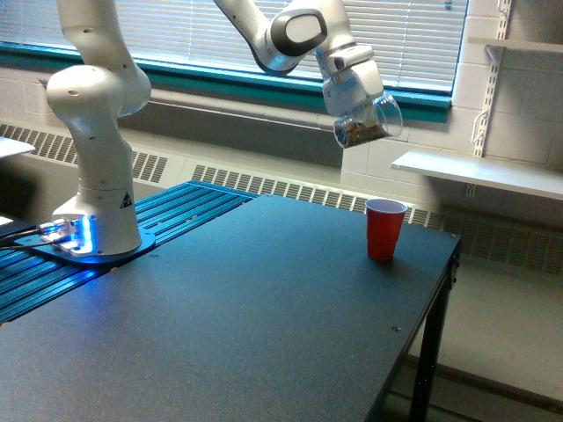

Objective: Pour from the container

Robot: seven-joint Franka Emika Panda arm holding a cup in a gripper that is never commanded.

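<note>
The exterior view showed the white arm's hand [356,104] clamped on the container [368,123], a small clear cup with its open rim toward the exterior view's right. The container hung high in the air, in front of the window blinds [220,35] and the teal sill, tilted so that its base pointed down toward the exterior view's left. Dark brownish bits lay gathered in that lower end. A red cup [384,229] stood upright on the dark counter [237,325], near the far edge on the exterior view's right, well below the container and slightly to its right, with nothing touching it. The arm's base [97,189] stood on a blue ribbed surface at the exterior view's left. A white shelf [479,171] ran along the wall behind the red cup.
</note>
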